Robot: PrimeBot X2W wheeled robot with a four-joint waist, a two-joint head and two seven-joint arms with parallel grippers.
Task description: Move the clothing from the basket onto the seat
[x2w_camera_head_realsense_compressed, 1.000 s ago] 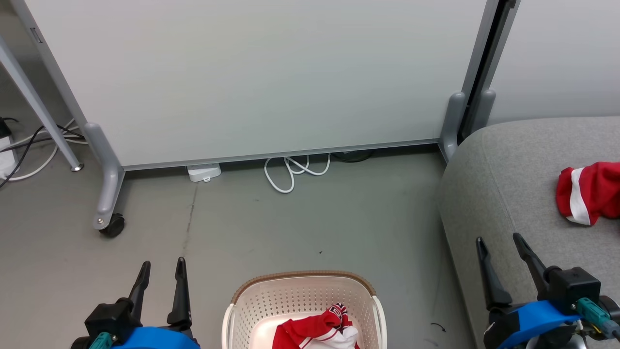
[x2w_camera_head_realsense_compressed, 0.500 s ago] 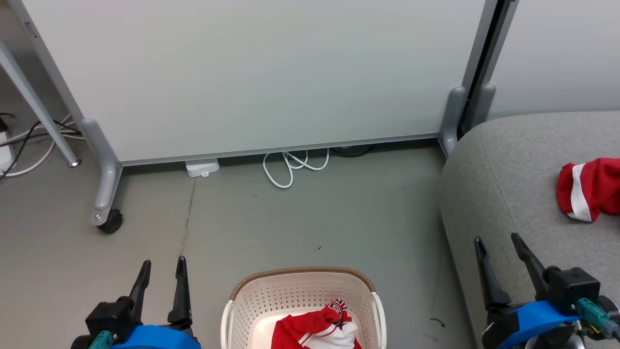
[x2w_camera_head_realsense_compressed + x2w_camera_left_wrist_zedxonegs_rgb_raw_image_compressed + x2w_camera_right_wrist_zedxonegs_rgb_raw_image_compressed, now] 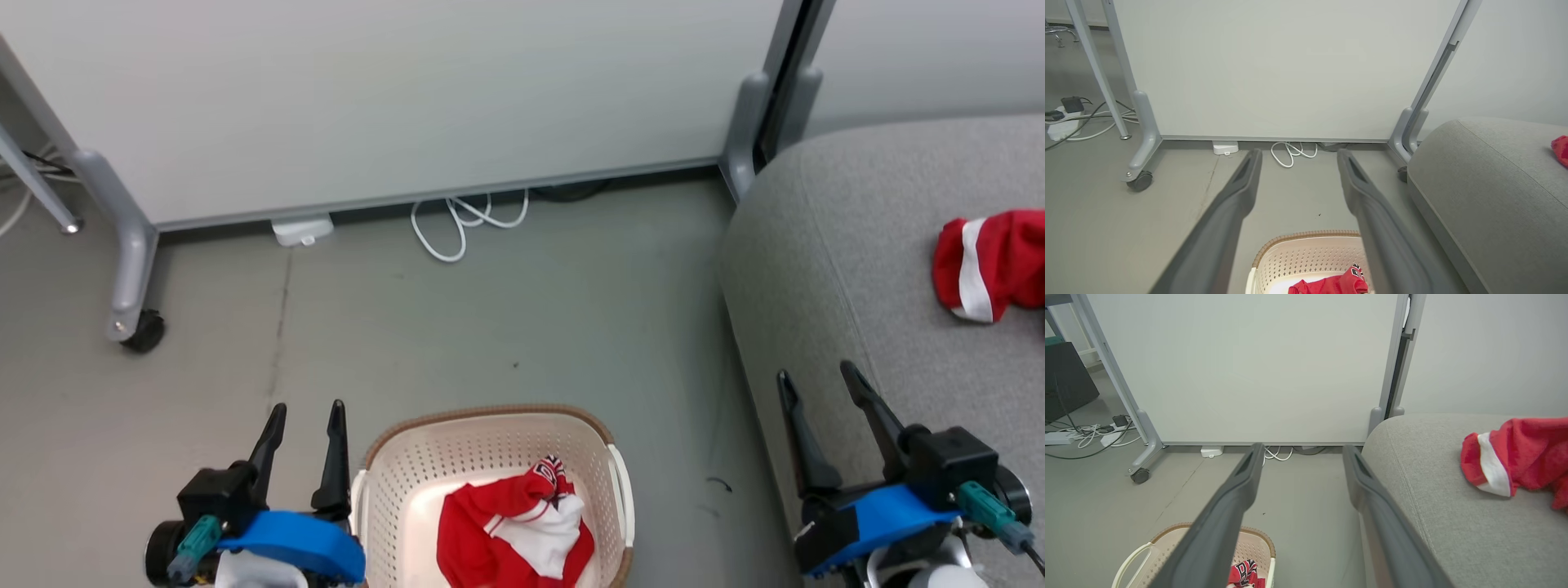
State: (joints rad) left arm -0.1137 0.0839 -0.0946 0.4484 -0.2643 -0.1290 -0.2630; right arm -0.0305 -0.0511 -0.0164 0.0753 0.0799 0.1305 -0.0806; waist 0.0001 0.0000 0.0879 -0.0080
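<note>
The basket (image 3: pixel 488 411) sits on the floor (image 3: pixel 506 318) between the two arms, and one red-and-white garment (image 3: pixel 506 531) lies crumpled inside it, so I'd judge half the job is left to do. The second garment (image 3: pixel 988 261) rests on the seat (image 3: pixel 833 269), well to the right of the basket, still to be put in. The left gripper (image 3: pixel 309 405) hangs just beside the basket's left rim, fingers spread wide and holding nothing, probably placed to dip in. The right gripper (image 3: pixel 815 370), equally wide and empty, hovers right of the basket by the seat's near edge. Whether more cloth hides beneath that crumpled garment I cannot tell.
</note>
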